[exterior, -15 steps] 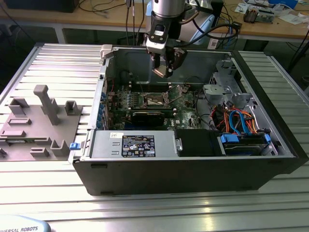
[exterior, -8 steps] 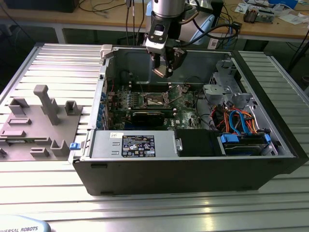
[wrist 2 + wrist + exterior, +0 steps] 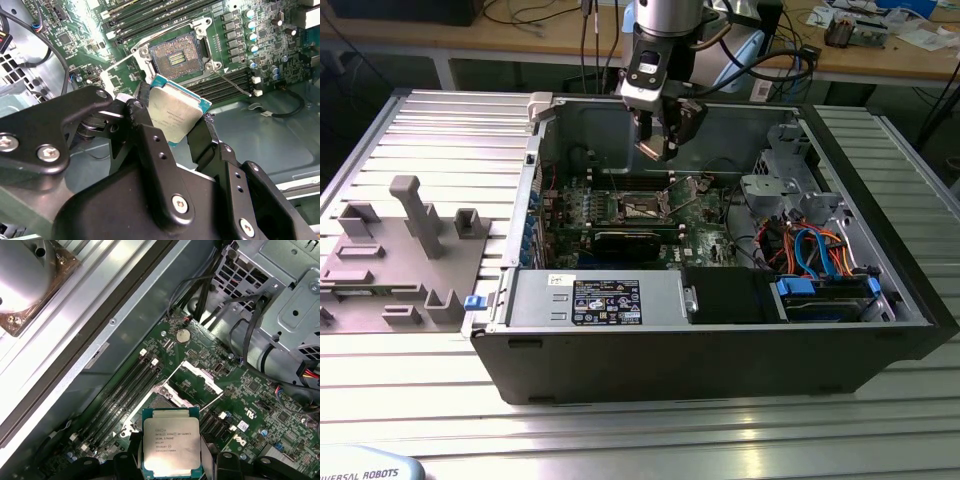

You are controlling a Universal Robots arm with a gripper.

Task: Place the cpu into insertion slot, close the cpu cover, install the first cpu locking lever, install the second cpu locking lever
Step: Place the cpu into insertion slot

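Note:
My gripper (image 3: 660,148) hangs inside the open computer case, above the motherboard, shut on the cpu. The cpu (image 3: 175,112) is a flat square chip with a silvery top and a green edge, clamped by two opposite edges between black fingers (image 3: 145,125). In the first wrist view the cpu (image 3: 171,445) sits just short of the insertion slot (image 3: 160,402). The insertion slot (image 3: 177,55) is bare, its contact field showing. The cpu cover (image 3: 194,379) stands swung open beside the slot. Two thin locking levers (image 3: 232,82) stick out, unlatched. The slot (image 3: 642,207) lies below the gripper.
Long memory slots (image 3: 150,15) run beside the socket. A power-supply box (image 3: 605,300) fills the case's near side, with a drive cage (image 3: 780,170) and coloured cables (image 3: 820,250) toward the exterior view's right. A grey fixture tray (image 3: 400,250) lies outside the case at the left.

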